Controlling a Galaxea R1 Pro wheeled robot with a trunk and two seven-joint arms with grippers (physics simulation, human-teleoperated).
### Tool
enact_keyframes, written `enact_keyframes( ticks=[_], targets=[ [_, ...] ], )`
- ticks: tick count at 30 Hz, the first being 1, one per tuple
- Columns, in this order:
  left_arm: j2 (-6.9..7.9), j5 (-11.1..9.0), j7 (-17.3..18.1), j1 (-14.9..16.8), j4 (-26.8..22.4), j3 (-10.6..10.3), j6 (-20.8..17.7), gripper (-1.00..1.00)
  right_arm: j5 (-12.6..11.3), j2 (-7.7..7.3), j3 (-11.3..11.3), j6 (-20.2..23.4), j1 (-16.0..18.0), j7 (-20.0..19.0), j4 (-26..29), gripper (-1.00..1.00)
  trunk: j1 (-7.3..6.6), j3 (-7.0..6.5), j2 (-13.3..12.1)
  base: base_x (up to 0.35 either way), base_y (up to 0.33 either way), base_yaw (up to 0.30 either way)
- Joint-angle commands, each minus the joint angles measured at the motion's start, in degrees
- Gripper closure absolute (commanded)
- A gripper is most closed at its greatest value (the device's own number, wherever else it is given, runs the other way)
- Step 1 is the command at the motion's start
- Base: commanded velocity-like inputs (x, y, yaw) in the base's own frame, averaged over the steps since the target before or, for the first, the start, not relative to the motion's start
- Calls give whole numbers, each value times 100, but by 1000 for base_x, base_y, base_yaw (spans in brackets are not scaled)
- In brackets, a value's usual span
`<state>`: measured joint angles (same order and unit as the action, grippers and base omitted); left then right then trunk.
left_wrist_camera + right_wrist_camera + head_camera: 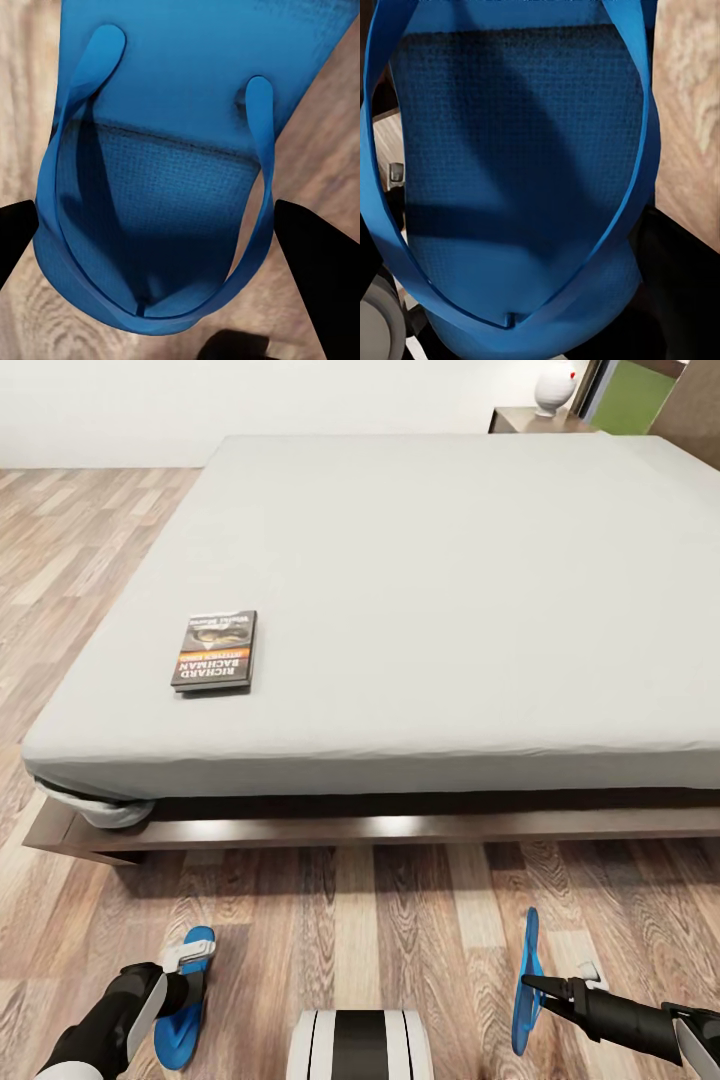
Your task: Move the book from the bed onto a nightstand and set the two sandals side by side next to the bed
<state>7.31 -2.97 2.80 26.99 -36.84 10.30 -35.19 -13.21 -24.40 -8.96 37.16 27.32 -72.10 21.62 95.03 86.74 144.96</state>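
Sandals [185, 1000] [526, 982] lie apart by the bed [420, 610], each pinched by a tool [180, 992] [527, 982].

head: high, facing forward and down over the bed [420, 590] and floor [330, 920] | left wrist: very near, facing down onto the left sandal [172, 172] | right wrist: very near the right sandal [517, 187] | shared with head: both sandals, floor
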Motion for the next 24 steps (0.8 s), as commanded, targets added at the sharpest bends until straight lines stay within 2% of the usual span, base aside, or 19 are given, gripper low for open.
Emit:
enact_keyframes(
  ticks=[1,9,13,15,19,24],
  targets=[
    [-2,-29,10,0,-7,16,-27,100,-15,-1,-8,46,1,-6,0,100,-1,3,1,0,0,0],
    [33,-29,16,5,-37,22,88,100,-15,-2,-4,46,1,-6,0,100,-1,3,1,0,0,0],
    [30,-35,3,78,-633,24,24,100,-15,-3,-4,48,1,-6,0,100,-1,3,1,0,0,0],
    [24,-36,-3,169,-935,25,-142,100,-16,-1,-5,51,1,-9,0,100,-1,3,1,0,0,0],
    [17,-46,12,415,-1108,20,-767,100,-15,-2,-4,47,1,-6,0,100,-1,3,1,0,0,0],
    [2,-32,10,458,-886,-3,-854,100,-15,-3,-8,46,1,-6,0,100,-1,3,1,0,0,0]
  ],
)
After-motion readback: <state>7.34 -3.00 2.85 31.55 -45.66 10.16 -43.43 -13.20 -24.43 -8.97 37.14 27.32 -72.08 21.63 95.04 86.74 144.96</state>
